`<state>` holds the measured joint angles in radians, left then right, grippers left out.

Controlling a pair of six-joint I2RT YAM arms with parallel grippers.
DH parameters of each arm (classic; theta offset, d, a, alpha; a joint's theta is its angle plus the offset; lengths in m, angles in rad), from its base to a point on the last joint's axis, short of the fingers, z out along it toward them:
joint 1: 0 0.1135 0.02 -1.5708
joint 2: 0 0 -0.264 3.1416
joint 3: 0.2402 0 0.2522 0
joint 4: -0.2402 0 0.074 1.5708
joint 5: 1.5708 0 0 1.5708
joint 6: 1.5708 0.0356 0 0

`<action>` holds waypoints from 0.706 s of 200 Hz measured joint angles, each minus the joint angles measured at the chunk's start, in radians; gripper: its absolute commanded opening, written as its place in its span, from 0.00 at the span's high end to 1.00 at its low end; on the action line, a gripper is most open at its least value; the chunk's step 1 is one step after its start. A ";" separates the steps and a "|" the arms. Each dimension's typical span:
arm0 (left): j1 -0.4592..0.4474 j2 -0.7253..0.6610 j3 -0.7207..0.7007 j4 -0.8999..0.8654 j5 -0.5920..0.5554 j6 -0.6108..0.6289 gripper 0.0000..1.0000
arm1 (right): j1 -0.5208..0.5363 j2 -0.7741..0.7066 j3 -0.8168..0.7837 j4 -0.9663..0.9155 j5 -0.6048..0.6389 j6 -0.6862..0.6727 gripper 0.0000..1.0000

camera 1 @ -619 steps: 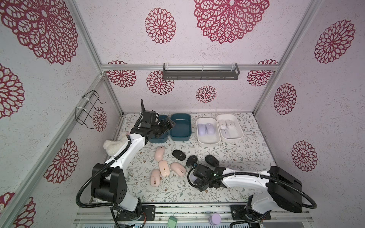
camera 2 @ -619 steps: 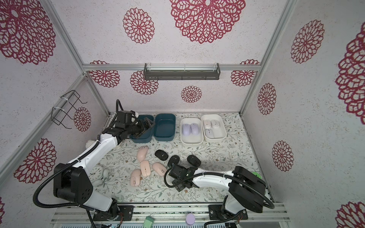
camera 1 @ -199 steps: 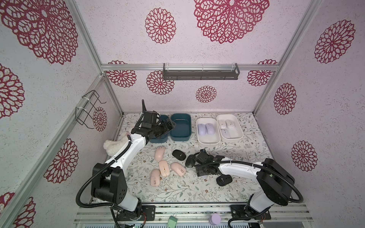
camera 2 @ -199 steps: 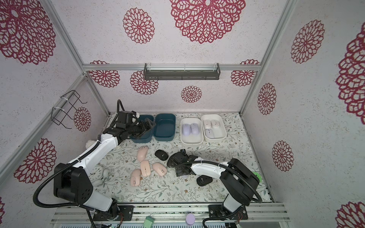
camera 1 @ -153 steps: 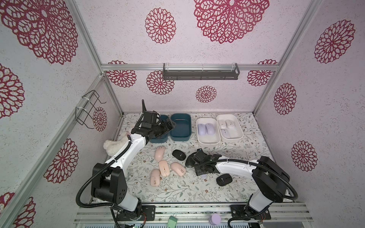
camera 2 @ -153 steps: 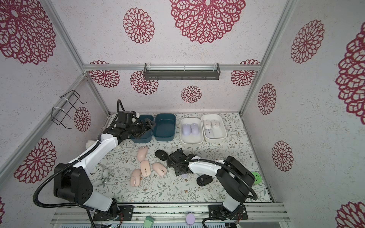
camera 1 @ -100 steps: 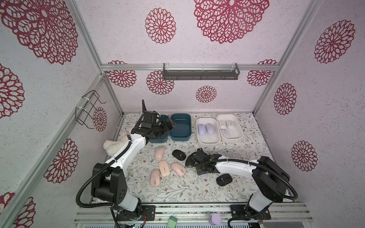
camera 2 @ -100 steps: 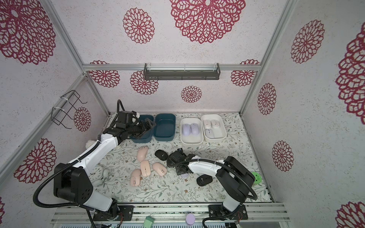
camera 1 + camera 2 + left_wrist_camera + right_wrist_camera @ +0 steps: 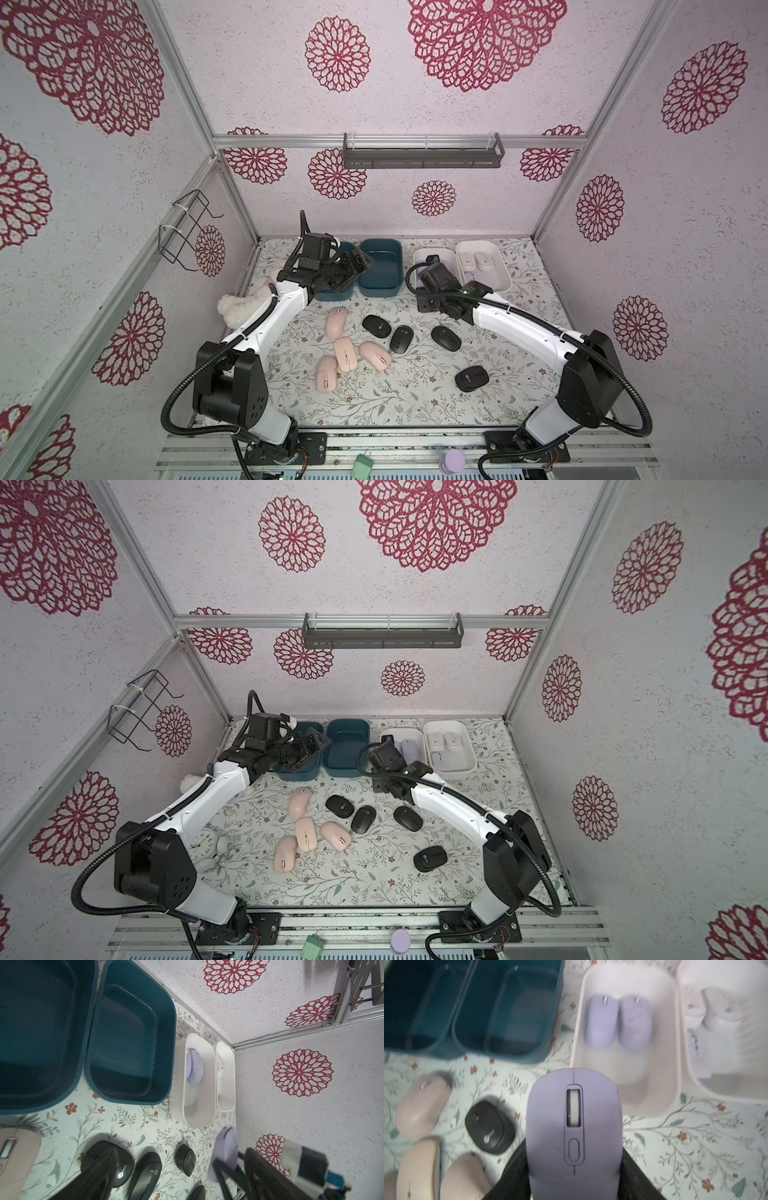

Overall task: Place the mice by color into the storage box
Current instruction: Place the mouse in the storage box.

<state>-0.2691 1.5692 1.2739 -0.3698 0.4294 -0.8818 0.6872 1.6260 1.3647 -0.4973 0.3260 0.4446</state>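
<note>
My right gripper (image 9: pixel 574 1169) is shut on a lavender mouse (image 9: pixel 574 1126), held in the air just in front of the white storage box (image 9: pixel 660 1076) that holds two lavender mice (image 9: pixel 601 1022). In both top views the right wrist (image 9: pixel 436 278) hides the held mouse. White mice (image 9: pixel 478 259) lie in the neighbouring white box (image 9: pixel 500 286). Several peach-pink mice (image 9: pixel 345 353) and several black mice (image 9: pixel 446 337) lie on the mat. My left gripper (image 9: pixel 359 262) hangs open and empty over the two teal boxes (image 9: pixel 380 286), which look empty.
A fluffy white plush (image 9: pixel 239 307) lies at the left wall beside my left arm. A small alarm clock (image 9: pixel 208 841) stands at the front left. A wire rack (image 9: pixel 183 232) hangs on the left wall, a grey shelf (image 9: pixel 422 156) on the back wall.
My right gripper closed on the lavender mouse among the black mice, lifted it and carried it back toward the white box. One black mouse earlier was hidden under my right arm. The left arm held still.
</note>
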 measured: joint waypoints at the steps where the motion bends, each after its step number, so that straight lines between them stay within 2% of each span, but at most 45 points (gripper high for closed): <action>1: 0.000 0.002 0.000 0.000 0.002 -0.002 0.03 | -0.003 0.002 0.004 0.000 0.000 -0.002 0.46; 39: -0.008 0.015 0.000 -0.001 0.013 -0.007 0.03 | -0.150 0.179 0.165 0.020 -0.019 -0.043 0.47; 74: -0.008 0.015 0.000 0.001 0.020 -0.011 0.03 | -0.227 0.314 0.183 0.002 -0.093 -0.052 0.47; 141: -0.008 0.029 0.000 0.011 0.031 -0.020 0.03 | -0.240 0.440 0.198 -0.001 -0.201 -0.052 0.47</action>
<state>-0.2771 1.5982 1.2739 -0.3584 0.4599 -0.9020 0.4477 2.0663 1.5627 -0.4984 0.1253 0.3927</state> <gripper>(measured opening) 0.967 0.583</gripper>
